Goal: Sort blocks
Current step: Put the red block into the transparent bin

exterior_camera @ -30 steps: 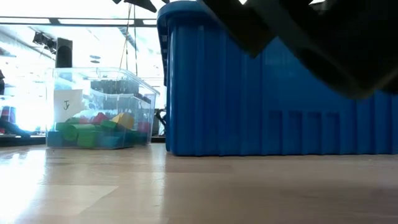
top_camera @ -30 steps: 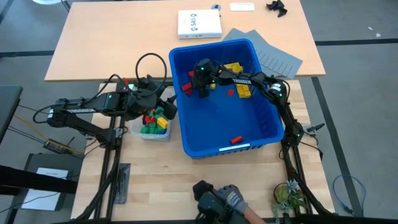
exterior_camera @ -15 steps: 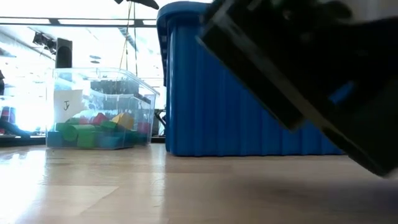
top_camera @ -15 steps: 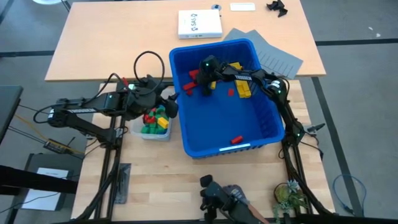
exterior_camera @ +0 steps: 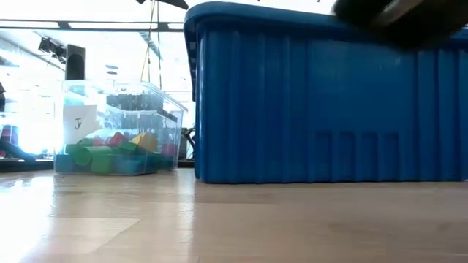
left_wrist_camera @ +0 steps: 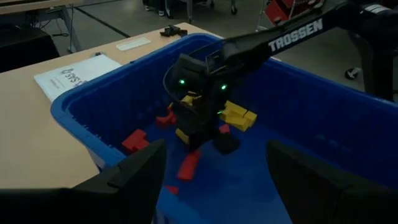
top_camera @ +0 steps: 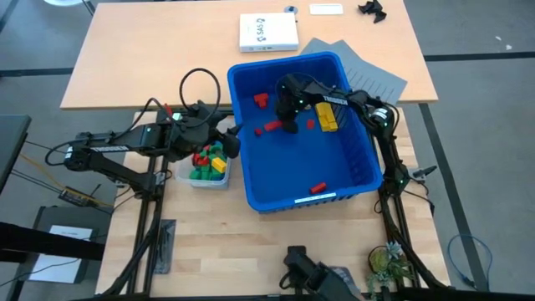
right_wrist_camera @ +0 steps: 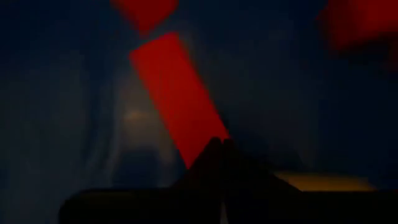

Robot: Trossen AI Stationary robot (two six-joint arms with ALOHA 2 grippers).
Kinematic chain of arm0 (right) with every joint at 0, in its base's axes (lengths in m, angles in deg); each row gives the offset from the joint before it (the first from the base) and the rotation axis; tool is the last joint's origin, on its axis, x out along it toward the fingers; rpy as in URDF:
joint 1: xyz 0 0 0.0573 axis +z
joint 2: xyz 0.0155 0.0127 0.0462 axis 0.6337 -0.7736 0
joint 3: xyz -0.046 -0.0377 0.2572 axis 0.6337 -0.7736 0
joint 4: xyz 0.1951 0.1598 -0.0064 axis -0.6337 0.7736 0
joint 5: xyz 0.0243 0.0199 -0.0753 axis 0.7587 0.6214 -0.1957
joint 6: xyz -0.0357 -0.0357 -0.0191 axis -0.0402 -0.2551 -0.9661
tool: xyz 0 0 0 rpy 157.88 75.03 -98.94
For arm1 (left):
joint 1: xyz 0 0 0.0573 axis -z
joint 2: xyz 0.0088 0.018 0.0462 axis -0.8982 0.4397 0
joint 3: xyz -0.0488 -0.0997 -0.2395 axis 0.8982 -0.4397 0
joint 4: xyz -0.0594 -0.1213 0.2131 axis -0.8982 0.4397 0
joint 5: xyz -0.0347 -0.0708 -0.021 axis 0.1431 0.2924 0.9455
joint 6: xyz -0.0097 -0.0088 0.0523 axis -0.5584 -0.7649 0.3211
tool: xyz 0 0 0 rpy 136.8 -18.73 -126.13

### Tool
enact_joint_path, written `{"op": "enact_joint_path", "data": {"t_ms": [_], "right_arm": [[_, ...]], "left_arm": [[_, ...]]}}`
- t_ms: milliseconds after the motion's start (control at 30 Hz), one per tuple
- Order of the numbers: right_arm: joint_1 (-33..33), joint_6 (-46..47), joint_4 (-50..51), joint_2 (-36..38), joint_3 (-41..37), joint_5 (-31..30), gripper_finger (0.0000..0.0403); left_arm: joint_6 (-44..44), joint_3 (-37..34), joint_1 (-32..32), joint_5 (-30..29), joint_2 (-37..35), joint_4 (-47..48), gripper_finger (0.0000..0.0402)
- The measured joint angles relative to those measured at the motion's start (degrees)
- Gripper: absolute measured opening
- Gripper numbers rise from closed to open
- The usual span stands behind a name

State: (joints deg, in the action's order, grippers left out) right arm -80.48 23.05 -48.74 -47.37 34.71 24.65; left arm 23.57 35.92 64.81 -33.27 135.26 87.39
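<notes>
Inside the large blue bin (top_camera: 359, 180) my right gripper (top_camera: 290, 127) points down at the floor, shut with nothing between its fingers. Its tips (right_wrist_camera: 221, 144) stand at one end of a long red block (right_wrist_camera: 174, 99), which lies flat on the bin floor (top_camera: 272, 127). More red blocks (top_camera: 261, 100) and yellow blocks (top_camera: 326, 117) lie around it. My left gripper (top_camera: 230, 138) hangs open and holds nothing, above the small clear tub (top_camera: 205, 177) of green, red and yellow blocks beside the bin's left wall. My right gripper's shut fingertips come slanting down from above at the end of the long red block (right_wrist_camera: 202, 146), which lies on the bin floor. Whether they touch it I cannot tell.
A white booklet (top_camera: 267, 32) and grey sheets (top_camera: 368, 75) lie beyond the bin's far side. One red block (top_camera: 317, 187) lies near the bin's near wall. A dark object (top_camera: 305, 272) sits at the table's near edge.
My right gripper has gone toward the table's right edge and a little nearer inside the bin, turning its wrist as it went. The long red block beside it now lies farther right on the bin floor. The dark object at the near edge has shifted.
</notes>
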Motion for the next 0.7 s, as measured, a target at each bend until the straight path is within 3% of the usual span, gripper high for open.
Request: {"op": "enact_joint_path", "data": {"t_ms": [133,300,500,700], "right_arm": [[0.3,0.5,10.5,2.9,-0.2,0.0,0.0001],[0.3,2.2,9.3,4.5,-0.1,3.4,0.0025],[0.5,-1.0,8.4,4.5,-1.3,8.5,0.0124],[0.7,-4.6,3.3,4.4,-6.9,5.8,0.0237]], "left_arm": [[-0.1,0.0,0.0,1.6,0.0,0.0,0.0286],[0.0,0.0,0.0,2.4,0.0,0.1,0.0286],[0.1,0.0,0.0,3.3,0.0,0.5,0.0286],[1.5,0.0,0.0,4.1,0.0,0.5,0.0286]]}}
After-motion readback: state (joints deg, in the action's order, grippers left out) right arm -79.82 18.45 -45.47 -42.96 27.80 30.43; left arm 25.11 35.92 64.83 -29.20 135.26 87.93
